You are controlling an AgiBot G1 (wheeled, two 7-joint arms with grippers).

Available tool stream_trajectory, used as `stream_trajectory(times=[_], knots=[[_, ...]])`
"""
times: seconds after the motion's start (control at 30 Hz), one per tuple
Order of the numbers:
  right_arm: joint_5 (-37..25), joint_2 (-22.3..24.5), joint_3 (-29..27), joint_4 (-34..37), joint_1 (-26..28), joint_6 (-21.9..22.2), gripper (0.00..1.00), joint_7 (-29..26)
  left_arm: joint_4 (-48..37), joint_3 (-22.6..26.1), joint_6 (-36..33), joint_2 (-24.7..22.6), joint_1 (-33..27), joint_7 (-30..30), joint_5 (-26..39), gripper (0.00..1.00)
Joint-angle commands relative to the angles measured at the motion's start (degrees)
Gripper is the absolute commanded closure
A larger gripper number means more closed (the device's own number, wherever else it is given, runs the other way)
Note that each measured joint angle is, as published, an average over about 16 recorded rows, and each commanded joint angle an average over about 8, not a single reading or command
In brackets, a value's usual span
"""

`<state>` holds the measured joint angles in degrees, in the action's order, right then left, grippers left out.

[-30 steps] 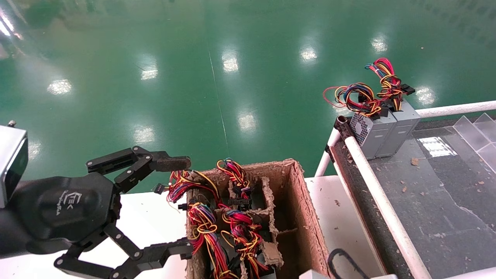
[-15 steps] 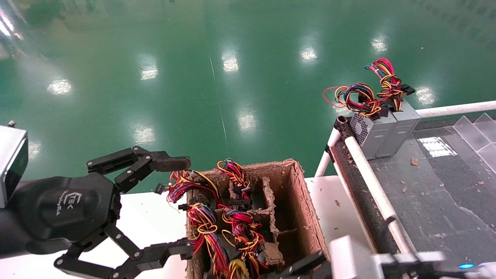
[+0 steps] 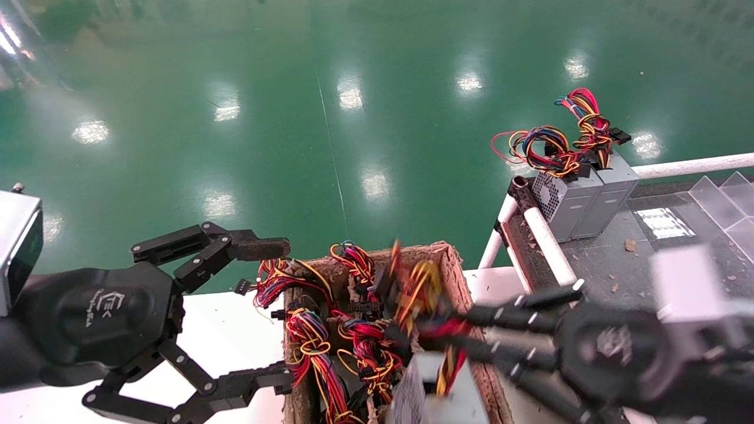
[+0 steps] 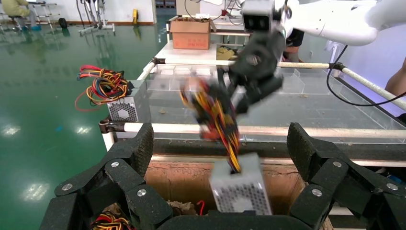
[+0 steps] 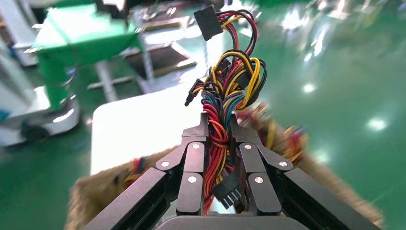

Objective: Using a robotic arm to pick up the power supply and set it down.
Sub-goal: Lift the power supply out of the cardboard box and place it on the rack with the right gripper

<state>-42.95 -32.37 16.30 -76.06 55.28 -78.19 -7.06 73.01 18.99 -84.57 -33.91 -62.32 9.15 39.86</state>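
Note:
The power supply [image 3: 436, 394] is a small grey box hanging by its red, yellow and black wire bundle [image 3: 415, 288] just above the cardboard box's right side. My right gripper [image 3: 439, 333] is shut on that bundle [image 5: 230, 81], with the wires pinched between its fingers [image 5: 191, 158]. In the left wrist view the supply [image 4: 239, 191] dangles tilted below the right gripper [image 4: 230, 91], above the box. My left gripper [image 3: 274, 312] stands open and idle at the box's left edge, holding nothing.
The brown cardboard box [image 3: 459, 277] holds several more wired supplies [image 3: 312, 347] in its compartments. It sits on a white table [image 3: 224, 330]. Two grey supplies [image 3: 583, 200] stand at the far corner of the dark belt [image 3: 660, 306], behind a white rail [image 3: 548, 235].
My right arm has come into view from the lower right and risen, drawing the power supply up out of the box by its wires. The left arm has not moved.

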Motion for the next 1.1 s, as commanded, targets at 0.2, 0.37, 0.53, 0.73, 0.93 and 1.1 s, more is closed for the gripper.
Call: stream_trajectory(times=[0.2, 0.37, 0.53, 0.73, 0.93, 1.1], knots=[[5.28, 3.78, -5.86, 1.11, 0.21, 2.39, 1.00, 2.03, 0.00, 0.01, 0.00, 0.00, 0.00, 0.00, -0.01, 0.00], [5.98, 7.17, -9.39, 2.86, 0.55, 4.77, 1.00, 4.13, 0.00, 0.02, 0.01, 0.01, 0.00, -0.01, -0.01, 0.00], [4.38, 10.24, -11.34, 5.77, 0.67, 7.38, 1.00, 6.02, 0.00, 0.02, 0.01, 0.01, -0.01, -0.01, -0.02, 0.00], [0.48, 12.91, -11.69, 10.14, 0.80, 10.04, 1.00, 8.34, 0.00, 0.03, 0.01, 0.01, -0.01, -0.02, -0.02, 0.00], [-3.36, 13.87, -10.93, 14.78, 1.04, 12.37, 1.00, 10.24, 0.00, 0.04, 0.02, 0.02, -0.01, -0.02, -0.03, 0.00], [-6.93, 13.17, -9.28, 18.24, 2.35, 14.01, 1.00, 11.20, 0.00, 0.05, 0.02, 0.02, -0.01, -0.02, -0.03, 0.00]])
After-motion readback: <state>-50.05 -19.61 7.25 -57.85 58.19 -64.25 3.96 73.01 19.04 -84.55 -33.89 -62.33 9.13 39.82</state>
